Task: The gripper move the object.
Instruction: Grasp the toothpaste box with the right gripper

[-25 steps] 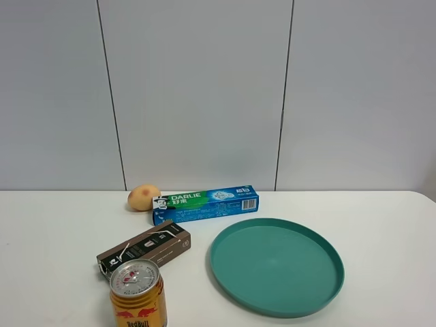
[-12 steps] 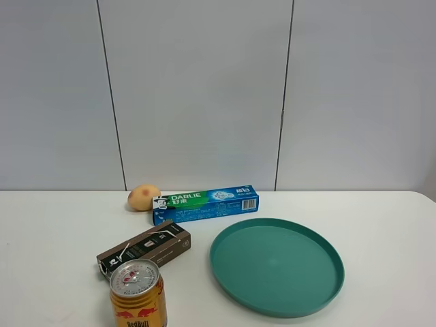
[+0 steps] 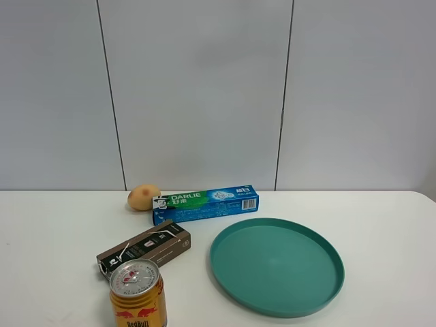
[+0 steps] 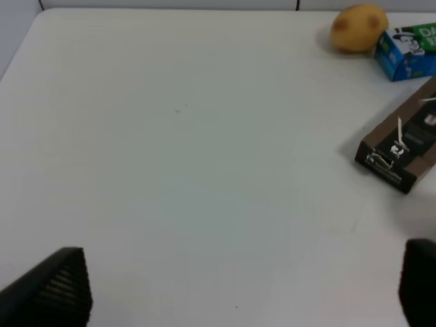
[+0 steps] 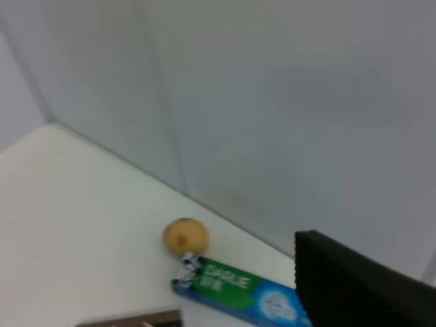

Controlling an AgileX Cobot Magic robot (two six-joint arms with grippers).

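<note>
The left gripper hangs over the left part of the table. Its jaws are wide open, with only bare table between them. No arm shows in the high view.

Near the far edge, left of the middle, sits a potato. It is just beside the left end of the carton; I cannot tell if they touch. Closer to the near edge lies a brown box, turned at an angle, and right at the near edge stands a can, just beside the box.

The carton, the thing to move, lies flat along the far edge, around the middle and not yet gripped. The plate is to the right of the middle, towards the near edge, close to the carton but apart from it.

The right gripper is high above the carton. Only one finger shows, so I cannot tell how its jaws stand.

I see several risks:
- A jaw coming down at the left end can push the potato, which will roll.
- A grip far from the middle can let the long carton tip or turn.
- Too hard a squeeze can dent the thin card.
- A low reach from the near edge can knock the can over or shift the box.
- The box can be mistaken for the carton.
</note>
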